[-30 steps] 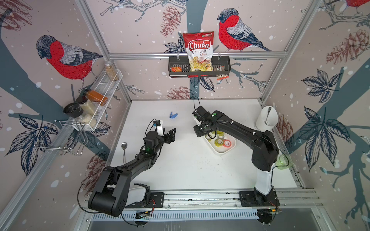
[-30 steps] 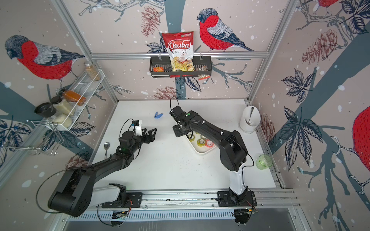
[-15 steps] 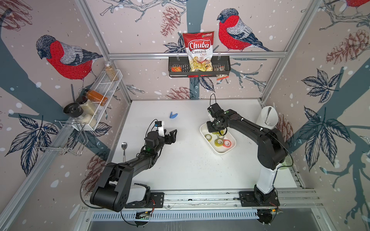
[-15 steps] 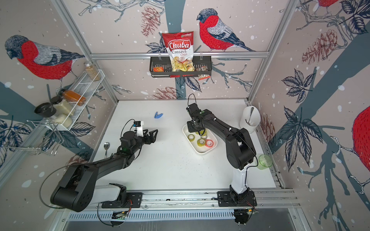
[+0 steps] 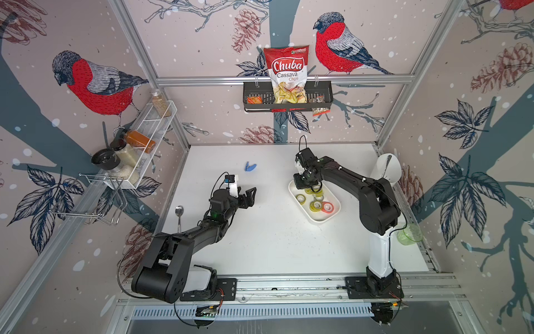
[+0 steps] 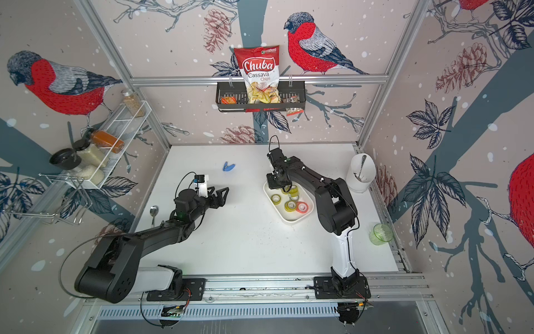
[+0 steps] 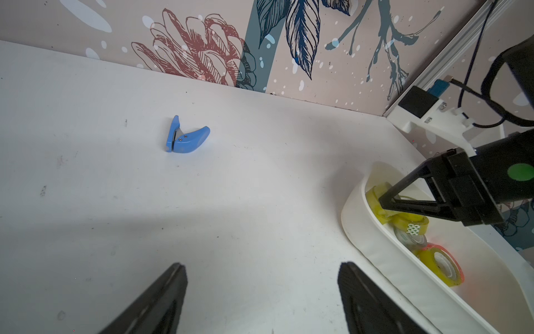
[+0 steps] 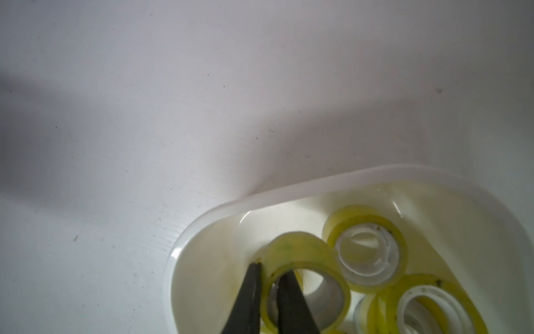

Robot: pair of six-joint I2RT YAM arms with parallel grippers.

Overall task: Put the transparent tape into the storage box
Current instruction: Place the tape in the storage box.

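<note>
Jaws of the right gripper (image 8: 270, 284) are pinched nearly together on the wall of the tape (image 8: 300, 251), one finger inside the core and one outside. The yellowish clear roll hangs tilted from them. It sits within the rim of the box (image 8: 318, 180), at the end farthest from the arm's base; whether it touches the box floor I cannot tell. Just beside it, lying flat in the box, are other rolls (image 8: 367, 222) with white cores. In both top views one more, with an orange edge (image 5: 328, 207), lies toward the opposite end.

In a top view the box (image 5: 320, 221) rests on the white bench (image 5: 274, 245), set at a slant, with the right arm reaching over it from the right side.

The left gripper (image 5: 250, 197) is spread wide and holds nothing (its wrist view shows only bare bench between the two finger tips). It hovers above the bench, well apart from the box and pointing toward it.

Farther out, a small blue tool (image 5: 250, 167) lies alone near the back of the bench. A spoon (image 5: 179, 211) lies at the left edge, beside the left arm. A tall white holder (image 5: 388, 170) stands at the right edge behind the right arm, and a green cup (image 5: 410, 234) sits nearer the front on that side.
</note>
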